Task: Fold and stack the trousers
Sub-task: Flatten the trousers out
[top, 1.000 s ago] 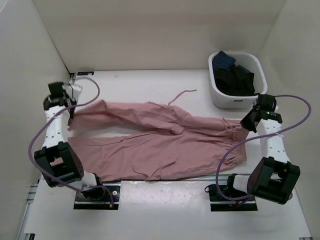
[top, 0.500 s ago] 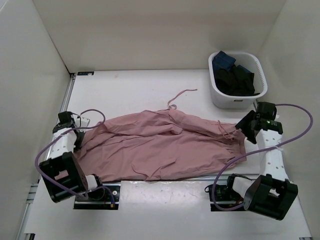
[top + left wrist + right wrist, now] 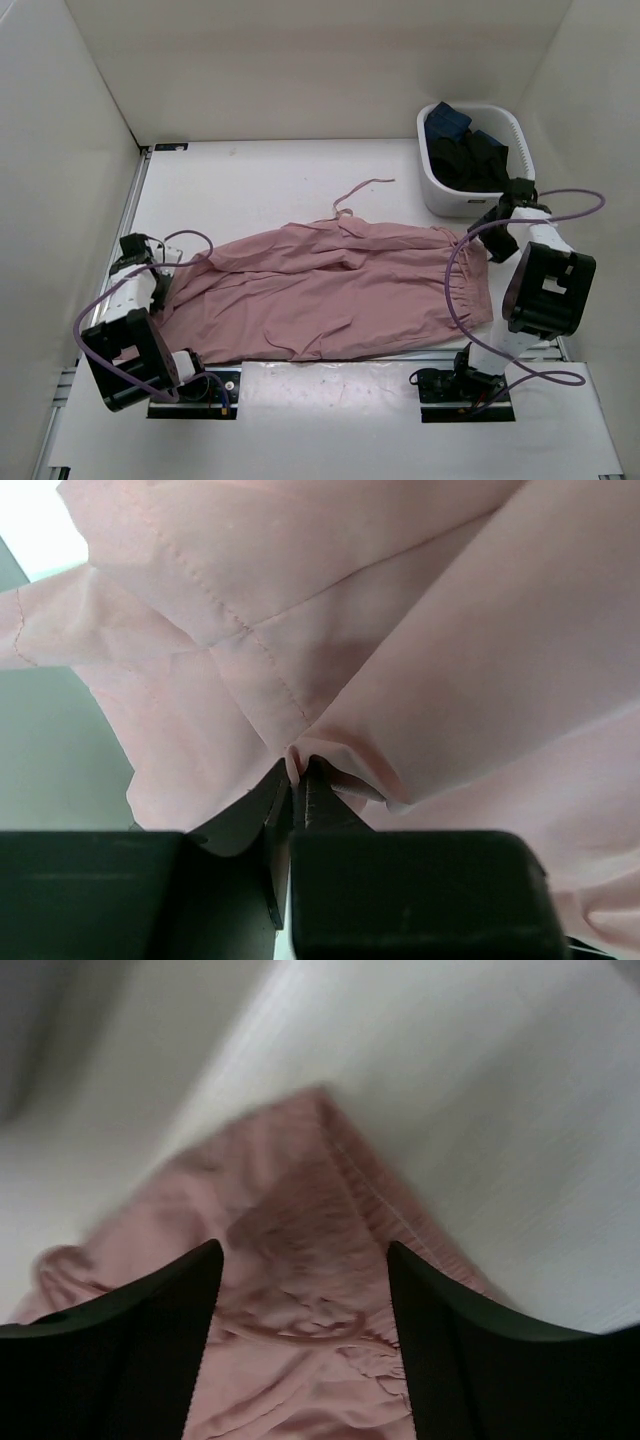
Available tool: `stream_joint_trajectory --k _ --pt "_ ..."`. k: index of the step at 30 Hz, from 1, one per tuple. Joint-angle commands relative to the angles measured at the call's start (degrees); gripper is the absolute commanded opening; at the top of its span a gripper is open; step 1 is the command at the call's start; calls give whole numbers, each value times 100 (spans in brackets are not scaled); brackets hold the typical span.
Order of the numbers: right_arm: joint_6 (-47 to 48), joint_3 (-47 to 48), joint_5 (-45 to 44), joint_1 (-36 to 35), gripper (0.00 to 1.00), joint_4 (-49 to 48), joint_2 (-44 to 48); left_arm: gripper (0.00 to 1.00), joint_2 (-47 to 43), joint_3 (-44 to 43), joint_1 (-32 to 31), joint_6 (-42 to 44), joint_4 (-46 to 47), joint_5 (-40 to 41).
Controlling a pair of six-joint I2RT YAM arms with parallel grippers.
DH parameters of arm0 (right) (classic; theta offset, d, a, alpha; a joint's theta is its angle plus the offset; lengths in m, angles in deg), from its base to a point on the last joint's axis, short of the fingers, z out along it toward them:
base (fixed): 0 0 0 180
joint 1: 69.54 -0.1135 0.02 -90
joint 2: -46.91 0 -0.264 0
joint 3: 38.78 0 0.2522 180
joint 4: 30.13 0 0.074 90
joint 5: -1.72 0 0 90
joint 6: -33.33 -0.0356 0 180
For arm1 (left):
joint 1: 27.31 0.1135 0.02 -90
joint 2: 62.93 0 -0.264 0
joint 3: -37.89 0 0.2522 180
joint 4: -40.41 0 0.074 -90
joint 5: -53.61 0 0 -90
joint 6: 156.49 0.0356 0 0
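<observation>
The dusty-pink trousers lie across the table, one leg laid over the other, gathered waist on the right. Their drawstring trails toward the back. My left gripper sits low at the leg ends on the left. In the left wrist view the left gripper is shut on a pinched ridge of the trousers. My right gripper hovers over the far corner of the waistband. In the right wrist view the right gripper stands open above the trousers' elastic waist, with nothing between its fingers.
A white basket holding dark clothes stands at the back right, just behind the right gripper. White walls enclose the table on the left, back and right. Both arm bases and purple cables sit along the near edge.
My left gripper pulled the far leg toward the near left, laying it over the other leg. My right gripper opened, let go of the waist and is now lower down.
</observation>
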Motion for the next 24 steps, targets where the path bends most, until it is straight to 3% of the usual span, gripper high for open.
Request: stream_joint_trajectory --k 1,4,7,9,14,15,19,24 --pt "-473 -573 135 161 68 -453 94 17 -91 10 130 -5 15 68" --pt "-545 -865 339 161 68 -804 -11 17 -91 10 235 48 15 68" --pt "-597 -936 76 161 71 -1016 -11 28 40 -253 288 48 15 68" --pt "-484 -866 -179 161 71 -1017 50 31 146 -699 288 -14 15 68" --pt "-483 -866 -207 449 71 -964 690 63 638 -1948 288 -286 -450 -151" --pt "-483 -926 -154 503 71 -964 770 74 743 -2229 366 -399 -625 -265" --pt "-431 -857 -13 670 71 -894 824 75 1332 -3853 639 -733 -1652 -1168" --pt "-588 -479 294 732 69 -893 78 70 2218 -4086 710 -997 -2146 -1663"
